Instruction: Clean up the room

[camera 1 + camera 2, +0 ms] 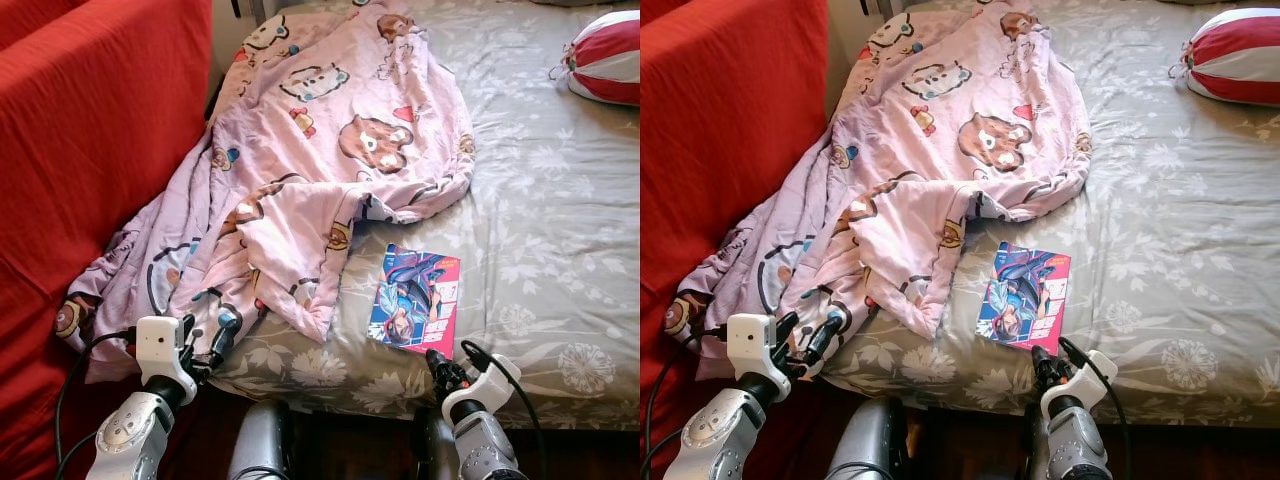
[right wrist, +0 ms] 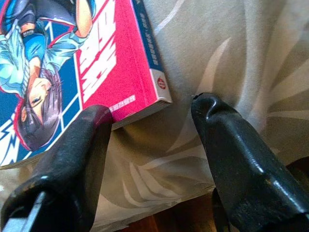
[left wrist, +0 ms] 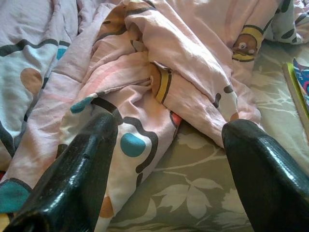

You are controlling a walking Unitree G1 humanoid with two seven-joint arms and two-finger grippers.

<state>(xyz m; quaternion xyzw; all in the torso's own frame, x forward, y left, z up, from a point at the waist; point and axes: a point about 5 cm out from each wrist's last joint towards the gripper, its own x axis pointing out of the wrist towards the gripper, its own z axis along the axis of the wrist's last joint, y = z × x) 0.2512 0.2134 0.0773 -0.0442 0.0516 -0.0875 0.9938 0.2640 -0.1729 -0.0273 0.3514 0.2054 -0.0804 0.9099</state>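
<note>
With fingers apart, the right hand (image 2: pixel 149 140) at the book (image 1: pixel 415 298) corner may pinch the bedsheet (image 1: pixel 540 230) instead, while the open left hand (image 3: pixel 164 164) hovers by the quilt (image 1: pixel 320 150).

On the bed (image 1: pixel 560 260) lie one pink cartoon-print blanket (image 1: pixel 320 130) at the left, one comic book (image 1: pixel 415 298) near the front edge, and one red-and-white striped cushion (image 1: pixel 606 58) far right.

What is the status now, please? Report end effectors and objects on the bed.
Left end effector open at pink blanket edge. Right end effector open, at comic book corner, not gripping. Striped pillow at far corner of the bed.
</note>
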